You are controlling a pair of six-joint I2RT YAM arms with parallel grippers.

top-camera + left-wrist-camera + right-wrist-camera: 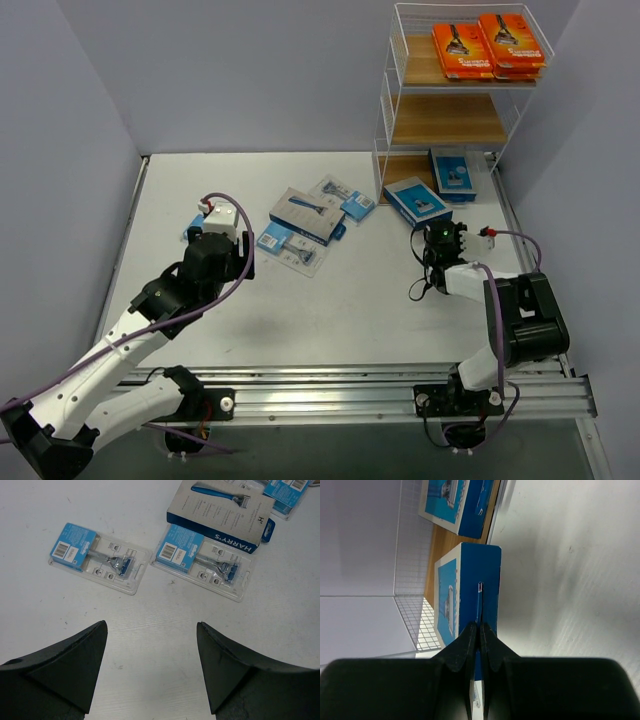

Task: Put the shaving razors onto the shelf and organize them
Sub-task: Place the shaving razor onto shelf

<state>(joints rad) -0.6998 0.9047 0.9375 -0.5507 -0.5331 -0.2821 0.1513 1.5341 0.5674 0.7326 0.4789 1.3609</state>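
While the right claw (480,627) is pressed shut, its fingers meeting in a thin point with nothing between them, it sits at the near edge of a blue box (418,200). We cannot tell whether the tips touch the card. In the top view that box lies right of centre, at the mouth of the lowest tier of the shelf (445,122), which fills the upper right. A second blue box (452,172) lies further in on that tier, and two orange packs (490,45) lie on the top tier.

The left claw (150,630) stands wide open and holds nothing, low in its wrist view over the table (330,310). Above it in that frame lie the left blister pack (95,557) and the right blister pack (205,562), the latter with a grey-blue box (220,507) overlapping its upper edge.

We judge the risks as follows. A nudge from so narrow a point could slip off the box edge. It could also turn the box askew, so that it jams against the wire frame or rides up on the box behind. On the left, taking the right blister pack would likely drag the overlapping box along. These flat clear packs also give the fingers little to catch against the table.
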